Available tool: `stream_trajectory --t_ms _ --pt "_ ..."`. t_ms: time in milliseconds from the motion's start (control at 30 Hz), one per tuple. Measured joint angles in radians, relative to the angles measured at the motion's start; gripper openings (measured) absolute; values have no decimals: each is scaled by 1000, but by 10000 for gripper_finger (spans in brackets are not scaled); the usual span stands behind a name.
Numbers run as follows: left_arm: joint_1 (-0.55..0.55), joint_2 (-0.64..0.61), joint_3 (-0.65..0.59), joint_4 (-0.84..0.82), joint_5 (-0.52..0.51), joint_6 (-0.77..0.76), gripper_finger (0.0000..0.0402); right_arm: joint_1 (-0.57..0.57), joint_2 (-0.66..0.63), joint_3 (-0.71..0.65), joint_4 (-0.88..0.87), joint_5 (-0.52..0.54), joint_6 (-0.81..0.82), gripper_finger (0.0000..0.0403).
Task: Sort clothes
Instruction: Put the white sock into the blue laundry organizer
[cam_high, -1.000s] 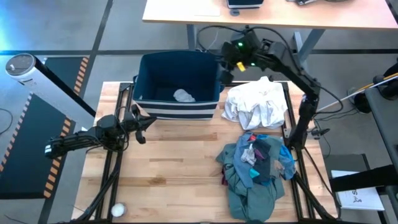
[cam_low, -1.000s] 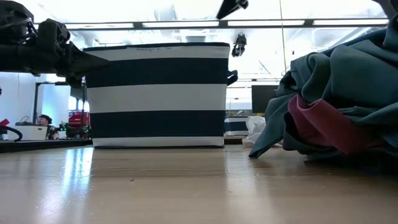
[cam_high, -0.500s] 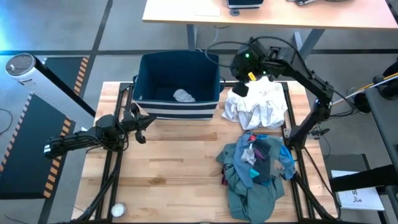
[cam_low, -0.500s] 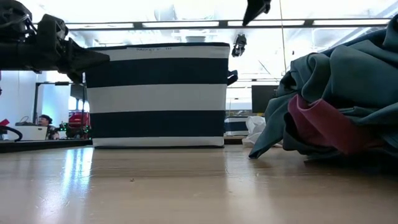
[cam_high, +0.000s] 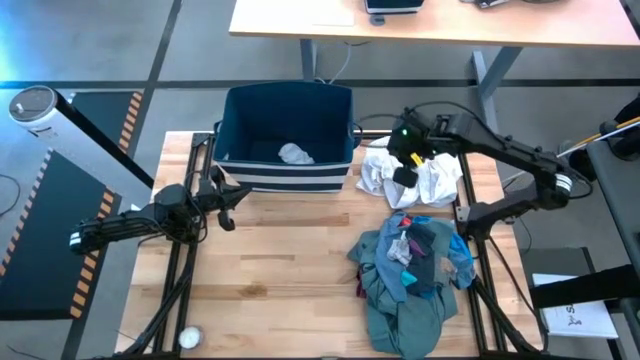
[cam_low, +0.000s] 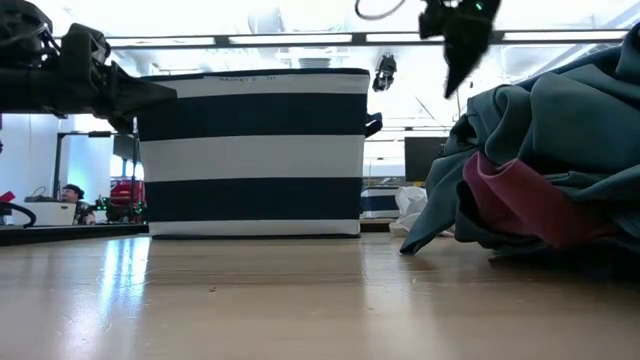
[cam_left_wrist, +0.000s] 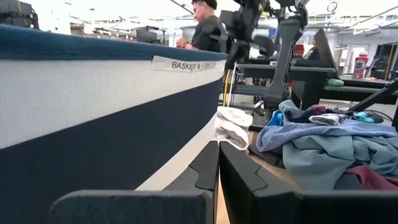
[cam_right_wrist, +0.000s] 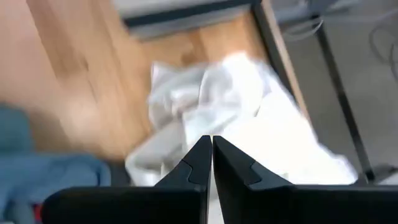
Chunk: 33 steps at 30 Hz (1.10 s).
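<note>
So the white garment is sitting crumpled in a loose, puffy heap on the wooden table, just beside the navy striped bin on its right side. It's too bunched up to show any real long axis or direction. The right gripper is hovering right over that white heap, fingers pressed together with nothing between them. Nearer the front edge, the big teal-green garment is lying rumpled with smaller blue, grey and red pieces piled on top. A small grey piece is lying inside the bin. The left gripper is waiting by the bin's front left corner, fingers closed and empty.
</note>
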Motion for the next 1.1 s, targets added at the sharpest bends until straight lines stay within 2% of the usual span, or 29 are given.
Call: stream_trajectory --t_ms 167,400,567,700,933,1033,1100 --pt "0 7 0 0 0 6 0 0 -59 -164 52 6 -10 32" --pt "1 7 0 1 -7 40 0 0 -66 -344 213 14 -15 125" --pt "1 14 0 1 -9 59 0 -1 -23 -422 332 114 -24 196" --pt "1 20 0 1 -9 60 0 -15 24 -437 382 159 -15 229" --pt "1 20 0 1 -10 60 0 -71 108 -433 399 199 26 224" --pt "1 20 0 1 -10 60 0 -89 130 -430 399 217 28 199" --pt "1 19 0 1 -11 60 0 -96 134 -430 397 216 28 166"
